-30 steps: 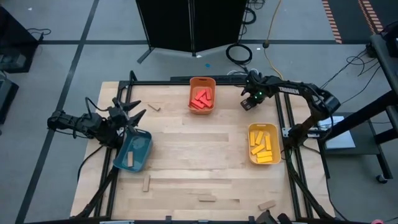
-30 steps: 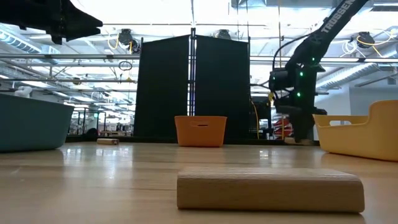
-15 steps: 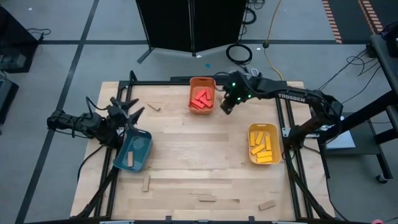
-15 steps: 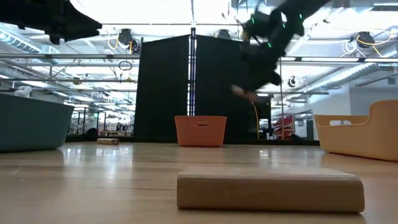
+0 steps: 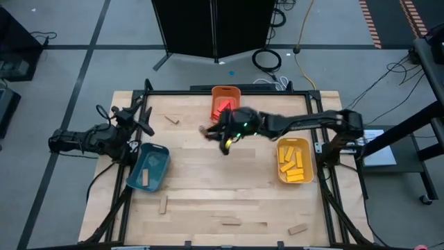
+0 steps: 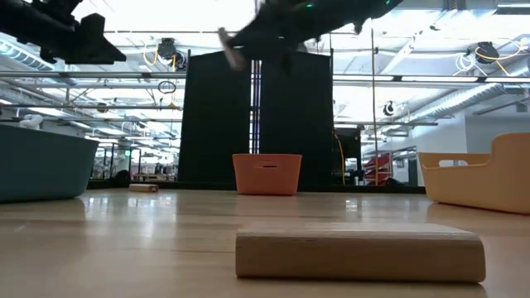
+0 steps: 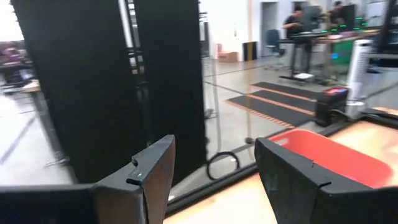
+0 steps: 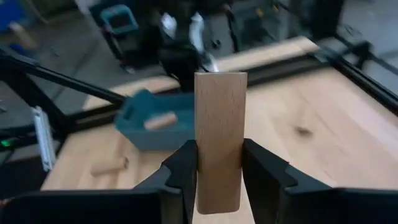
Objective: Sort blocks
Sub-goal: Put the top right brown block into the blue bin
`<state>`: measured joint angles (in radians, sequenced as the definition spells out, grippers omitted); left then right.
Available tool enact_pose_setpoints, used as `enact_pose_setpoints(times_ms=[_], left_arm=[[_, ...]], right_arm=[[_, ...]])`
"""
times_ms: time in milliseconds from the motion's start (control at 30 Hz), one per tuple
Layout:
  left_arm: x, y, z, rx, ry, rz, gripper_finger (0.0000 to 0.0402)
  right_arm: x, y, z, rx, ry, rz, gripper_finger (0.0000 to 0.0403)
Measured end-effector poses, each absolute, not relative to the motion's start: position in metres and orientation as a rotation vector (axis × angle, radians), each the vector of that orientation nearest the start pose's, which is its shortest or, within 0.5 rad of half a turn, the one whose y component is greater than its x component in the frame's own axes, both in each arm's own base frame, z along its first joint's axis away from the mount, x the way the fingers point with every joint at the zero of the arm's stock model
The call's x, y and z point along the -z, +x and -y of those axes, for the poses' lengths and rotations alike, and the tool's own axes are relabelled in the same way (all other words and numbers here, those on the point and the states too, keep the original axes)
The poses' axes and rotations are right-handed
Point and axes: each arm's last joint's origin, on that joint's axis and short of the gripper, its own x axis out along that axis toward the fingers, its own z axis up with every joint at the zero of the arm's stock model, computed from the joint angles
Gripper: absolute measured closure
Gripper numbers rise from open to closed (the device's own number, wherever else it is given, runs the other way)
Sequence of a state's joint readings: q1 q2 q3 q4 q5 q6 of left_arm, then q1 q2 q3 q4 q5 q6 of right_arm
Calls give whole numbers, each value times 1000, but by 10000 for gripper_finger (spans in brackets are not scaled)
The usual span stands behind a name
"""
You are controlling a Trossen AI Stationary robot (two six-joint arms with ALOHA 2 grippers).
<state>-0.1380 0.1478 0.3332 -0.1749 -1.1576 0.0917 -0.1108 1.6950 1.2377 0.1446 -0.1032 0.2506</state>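
- The right pincer [image 8: 219, 169] is clamped on a plain tan wood block [image 8: 219, 140]. It grips the block around its middle, and about half of the bar stands out past the fingertips. A grip like that could still let the bar pivot or slip out while it is being carried.
- In the high view the right pincer [image 5: 223, 134] hangs over the middle of the counter [image 5: 208, 180], just beside the orange bin [image 5: 223, 94] of red blocks. If the bar came loose here it would probably land on bare wood or in the wrong bin.
- The teal bin [image 8: 152, 118] lies ahead of the held block and already holds a tan bar, so it looks like the goal. It sits skewed at the counter's left edge [image 5: 148, 167], so a release off centre could catch its rim.
- The left pincer [image 7: 214, 180], its fingers spread wide and empty, hovers near the far left corner, just beside the teal bin [image 5: 126, 118]. An approach by the right arm risks the two arms meeting.
- Loose tan blocks wait on the counter, one near the far edge [image 5: 171, 119] and several along the near side [image 5: 230, 221]. A dropped bar could knock into them.
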Motion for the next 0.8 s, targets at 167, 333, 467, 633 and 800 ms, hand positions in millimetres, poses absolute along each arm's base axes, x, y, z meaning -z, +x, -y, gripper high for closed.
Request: enact_pose_setpoints(times_ms=[167,333,467,633,800], left_arm=[[-247,70,-22,-1063,78,-41,182],[-245,71,-24,-1047,91,-60,182],[-246,72,-26,-1005,103,-60,182],[-246,73,-27,-945,103,-52,182],[-247,73,-29,-960,101,-51,182]], right_arm=[[-250,428,23,-13,266,-258,310],[-231,476,9,-50,238,-258,310],[-224,513,1,-77,205,-231,310],[-214,552,-8,-103,179,-205,310],[-198,579,-12,-113,170,-176,310]])
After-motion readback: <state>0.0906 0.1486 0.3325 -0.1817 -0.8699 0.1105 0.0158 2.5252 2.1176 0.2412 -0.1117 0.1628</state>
